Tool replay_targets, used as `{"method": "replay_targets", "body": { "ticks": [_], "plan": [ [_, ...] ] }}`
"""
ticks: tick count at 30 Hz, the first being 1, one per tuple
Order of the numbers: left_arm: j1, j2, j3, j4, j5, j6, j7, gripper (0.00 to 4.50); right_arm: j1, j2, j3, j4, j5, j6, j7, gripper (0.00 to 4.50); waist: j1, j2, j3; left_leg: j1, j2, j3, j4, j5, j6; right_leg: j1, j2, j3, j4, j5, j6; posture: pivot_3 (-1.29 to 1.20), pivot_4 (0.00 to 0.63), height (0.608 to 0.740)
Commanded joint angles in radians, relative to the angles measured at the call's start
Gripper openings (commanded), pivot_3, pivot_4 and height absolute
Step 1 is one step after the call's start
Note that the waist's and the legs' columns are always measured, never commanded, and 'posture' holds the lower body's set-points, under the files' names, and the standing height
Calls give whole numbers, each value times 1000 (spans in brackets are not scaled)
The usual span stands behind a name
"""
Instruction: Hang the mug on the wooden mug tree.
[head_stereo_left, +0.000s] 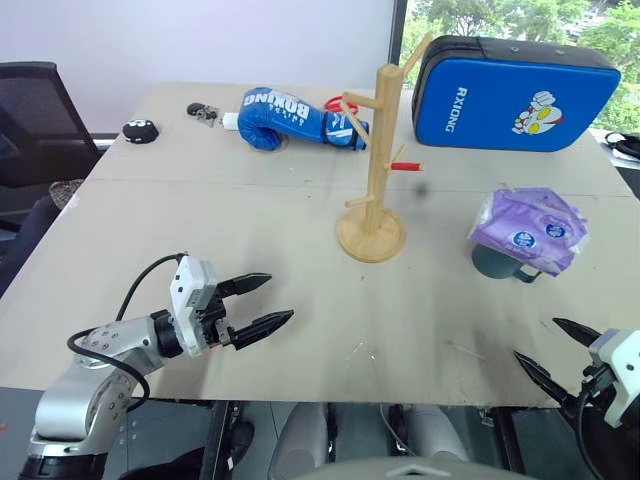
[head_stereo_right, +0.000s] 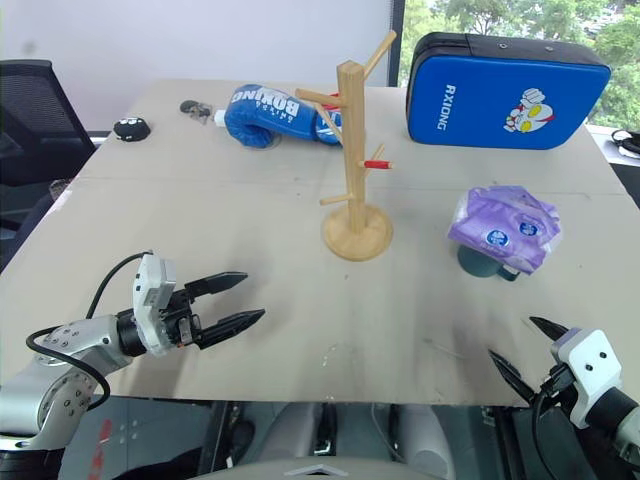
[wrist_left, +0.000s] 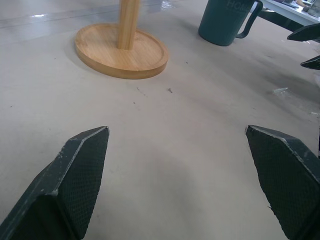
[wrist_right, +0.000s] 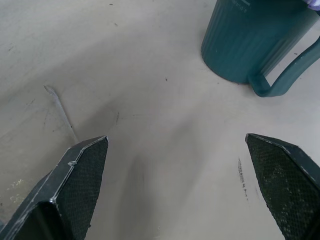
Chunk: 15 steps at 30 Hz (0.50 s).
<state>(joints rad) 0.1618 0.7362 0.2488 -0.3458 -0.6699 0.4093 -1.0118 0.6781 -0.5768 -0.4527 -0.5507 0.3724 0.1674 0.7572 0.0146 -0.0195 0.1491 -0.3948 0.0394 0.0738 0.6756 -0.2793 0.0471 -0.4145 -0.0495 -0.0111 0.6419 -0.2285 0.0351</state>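
The mug is dark teal and stands upright on the table at the right, its handle facing my right gripper. A purple tissue pack lies on top of it and hides the rim. The wooden mug tree stands mid-table on its round base, with angled pegs and one red-tipped peg. My left gripper hovers open over the near left of the table, pointing toward the tree. My right gripper is open at the table's front right edge, a short way in front of the mug, with nothing between its fingers.
A blue boxing glove lies behind the tree, and a blue kick pad stands at the back right. A small black object and a key ring sit at the back left. A black chair stands left of the table.
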Motion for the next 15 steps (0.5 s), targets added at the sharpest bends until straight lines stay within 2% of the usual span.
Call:
{"method": "replay_targets", "body": {
  "ticks": [1,3,7,15],
  "plan": [
    [-33,16,18,-22,-39,12,-32,4482,-31,-5,-22,-58,-8,-1,-32,4448,0,0,0,0,0,0,0,0,0,0,0,0,0,0,0,0,150,740],
    [-66,22,2,-42,-73,24,-70,4482,-75,-8,-29,-127,-4,34,-82,4448,0,0,0,0,0,0,0,0,0,0,0,0,0,-1,2,0,150,740],
    [-113,25,-22,-65,-91,26,-110,4482,-115,-70,-73,-220,84,133,-64,4448,0,1,0,2,0,0,1,0,0,1,0,0,1,-1,3,0,150,740],
    [-194,14,-39,-98,-167,32,-185,4482,-206,-152,-98,-329,-81,148,-135,4448,0,0,0,0,-1,0,0,0,0,0,2,0,0,0,0,0,150,740]
  ]
}}
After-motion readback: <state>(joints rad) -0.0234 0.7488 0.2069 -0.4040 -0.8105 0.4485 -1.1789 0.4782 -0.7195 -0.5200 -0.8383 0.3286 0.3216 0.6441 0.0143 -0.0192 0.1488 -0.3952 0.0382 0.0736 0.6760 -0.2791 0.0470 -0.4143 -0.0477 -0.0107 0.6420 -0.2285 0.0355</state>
